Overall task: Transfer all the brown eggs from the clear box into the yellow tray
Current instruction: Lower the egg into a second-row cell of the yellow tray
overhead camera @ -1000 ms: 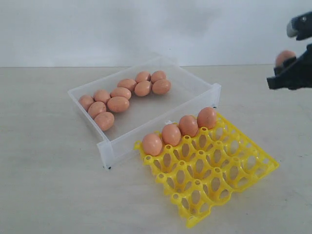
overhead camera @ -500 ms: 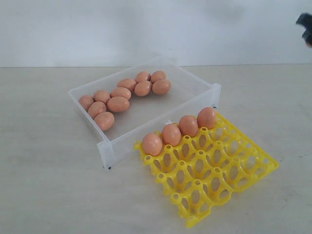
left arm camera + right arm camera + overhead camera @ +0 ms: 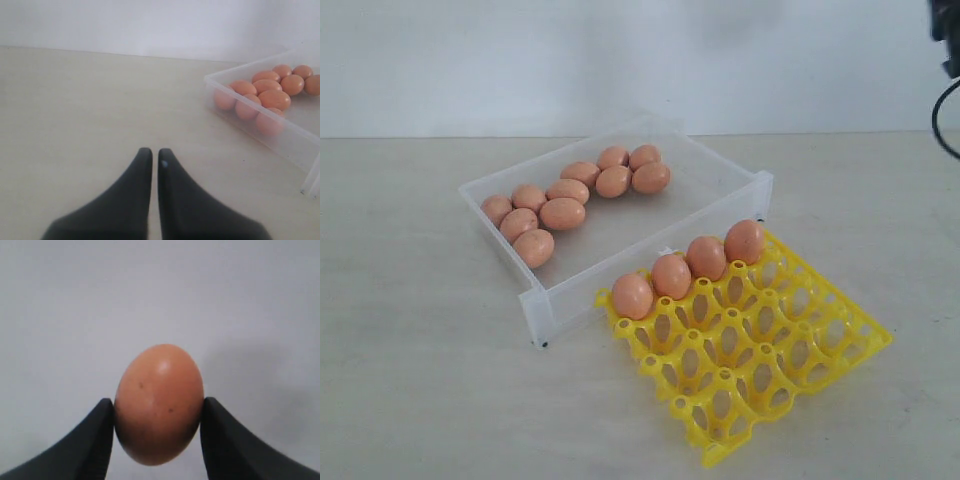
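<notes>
Several brown eggs (image 3: 563, 212) lie in the clear box (image 3: 620, 262) at the back left, and several more (image 3: 671, 276) stand in the far row of the yellow tray (image 3: 790, 360). My right gripper (image 3: 157, 404) is shut on one speckled brown egg (image 3: 159, 390), held up against the plain wall; in the exterior view only a dark bit of the right arm (image 3: 948, 35) shows at the top right corner. My left gripper (image 3: 155, 153) is shut and empty over bare table, apart from the clear box (image 3: 280, 135) and its eggs (image 3: 274, 99).
A black cable (image 3: 942, 125) hangs at the right edge of the exterior view. The pale table (image 3: 420, 380) spreads to the left and front of the box. Most cups of the yellow tray hold nothing.
My right gripper, with its egg, has risen and moved right, out of the exterior view. The box, the tray and their eggs have not moved.
</notes>
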